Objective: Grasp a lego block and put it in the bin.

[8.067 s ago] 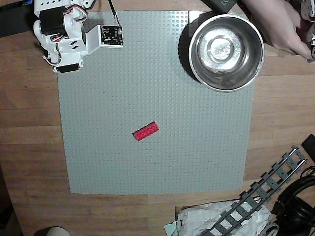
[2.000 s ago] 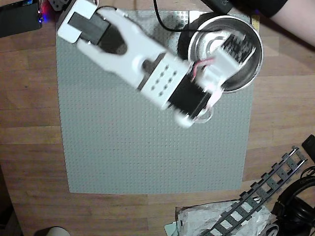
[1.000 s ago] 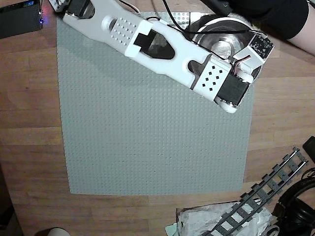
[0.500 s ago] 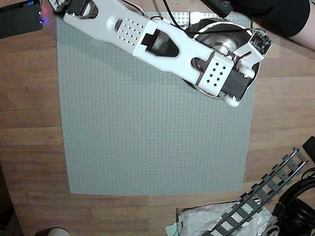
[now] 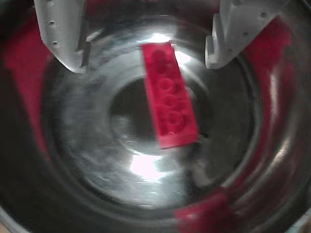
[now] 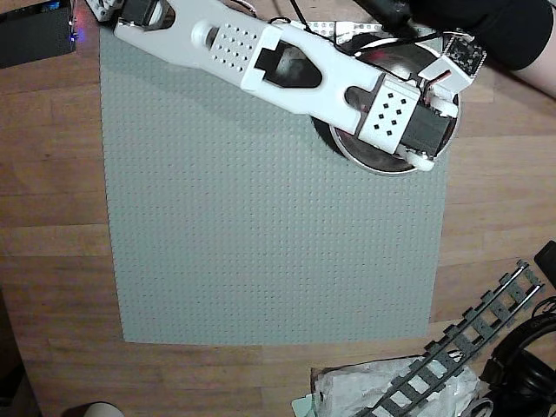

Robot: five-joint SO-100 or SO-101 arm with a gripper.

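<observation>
In the wrist view the red lego block (image 5: 169,97) lies inside the shiny steel bin (image 5: 87,160), studs down, over its flat round bottom. Red reflections of it show on the bin wall. My gripper (image 5: 146,63) hangs just above it, open. Its white fingers (image 5: 63,39) stand wide apart at the top of the view and neither touches the block. In the overhead view the white arm (image 6: 287,65) reaches from the top left across the bin (image 6: 369,161), covering most of it. The gripper and the block are hidden under the wrist there.
The bin stands on the top right corner of a large grey studded baseplate (image 6: 261,243) on a wooden table. A person's arm (image 6: 495,26) is at the top right. A toy rail track (image 6: 469,347) and a plastic bag (image 6: 382,391) lie at the bottom right.
The arm has swung from the baseplate's middle out over the bin and shifted slightly toward the top edge in the last half second.
</observation>
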